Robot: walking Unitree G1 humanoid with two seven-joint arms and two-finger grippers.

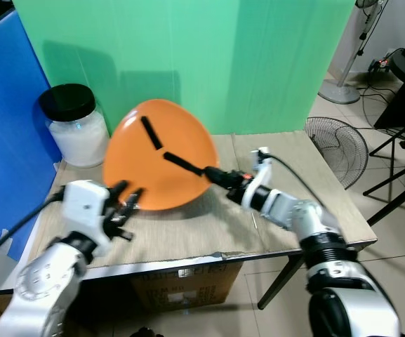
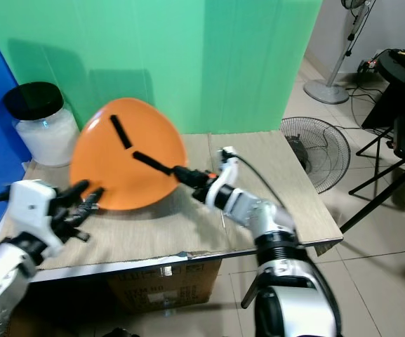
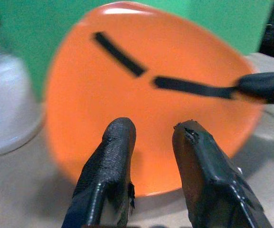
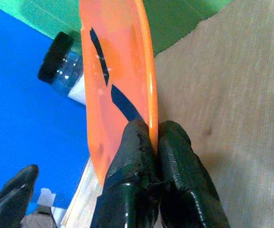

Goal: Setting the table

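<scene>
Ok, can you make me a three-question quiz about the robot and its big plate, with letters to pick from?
1. Where is the jar?
A) on the table's back left corner
B) on the floor
C) on the plate

2. What colour is the plate?
A) blue
B) orange
C) white

3. How is the plate right now?
A) flat
B) broken
C) tipped up on edge

Answers:
1 A, it stands left of the plate by the blue wall.
2 B, orange with black strips.
3 C, the right tool pinches its rim, and the left tool waits open.

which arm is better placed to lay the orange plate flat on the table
Right. The right gripper already pinches the tilted orange plate by its rim; the left gripper hangs open beside it, holding nothing.
</scene>
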